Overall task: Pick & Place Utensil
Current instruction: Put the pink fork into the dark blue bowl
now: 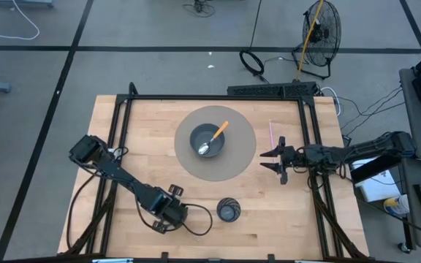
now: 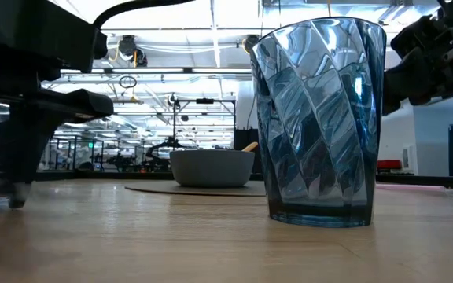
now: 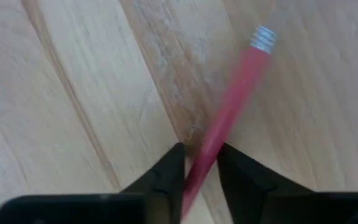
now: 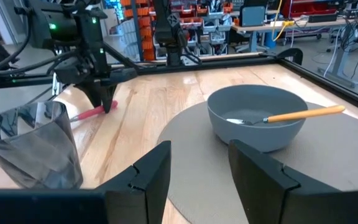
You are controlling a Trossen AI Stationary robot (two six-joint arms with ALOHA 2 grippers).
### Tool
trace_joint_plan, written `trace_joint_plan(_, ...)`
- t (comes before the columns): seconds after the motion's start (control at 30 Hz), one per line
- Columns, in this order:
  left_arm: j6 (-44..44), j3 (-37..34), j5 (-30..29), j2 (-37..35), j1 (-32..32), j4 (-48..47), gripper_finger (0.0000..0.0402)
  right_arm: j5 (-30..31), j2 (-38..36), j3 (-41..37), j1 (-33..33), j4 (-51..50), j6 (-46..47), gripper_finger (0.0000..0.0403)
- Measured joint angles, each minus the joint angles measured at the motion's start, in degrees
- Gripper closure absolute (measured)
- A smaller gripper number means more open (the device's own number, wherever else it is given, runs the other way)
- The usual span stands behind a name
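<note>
Red plastic shows between the left gripper's [image 3: 199, 163] two dark fingers [image 3: 166, 177]: a slim red utensil handle [image 3: 229, 112] with a ribbed silver tip lies on the pale wooden table [image 3: 73, 93], and the fingers stand on either side of it, close against it, though I cannot tell if they are already pinching it. From the right wrist view the same gripper points down at the table with the red handle sticking out beside its tips. Just beside this gripper, toward the table's middle, stands a blue ribbed glass [image 1: 228, 210], upright. Farther off sits a grey bowl [image 1: 207, 140] on a round grey mat [image 1: 240, 157], holding a spoon with an orange handle [image 1: 213, 139]. The right gripper [image 1: 278, 160] hovers at the mat's far edge, its fingers [image 4: 148, 177] apart with nothing between them, the bowl straight ahead of it and a thin pink straw [image 1: 271, 132] lying near it on the wood
</note>
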Motion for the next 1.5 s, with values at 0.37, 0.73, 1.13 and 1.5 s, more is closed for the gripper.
trace_joint_plan(0.37, -0.03, 0.00, -3.43, -0.04, 0.56, -3.36, 0.0369, 0.00, 0.95, -0.02, 0.00, 0.22, 0.52, 0.0248)
trace_joint_plan(0.73, -2.14, -0.04, -11.41, -2.32, 0.30, -15.34, 0.0377, 0.00, 0.95, 0.00, -0.02, 0.17, 0.55, 0.0248)
trace_joint_plan(1.13, -9.73, -0.07, -28.78, -10.92, -0.20, -25.97, 0.0377, 0.00, 0.95, 0.00, -0.01, 0.24, 0.48, 0.0248)
trace_joint_plan(1.5, -9.48, -0.07, -44.73, -12.04, 8.35, -29.57, 0.0376, 0.00, 0.93, -0.02, 0.00, 1.13, 0.46, 0.0248)
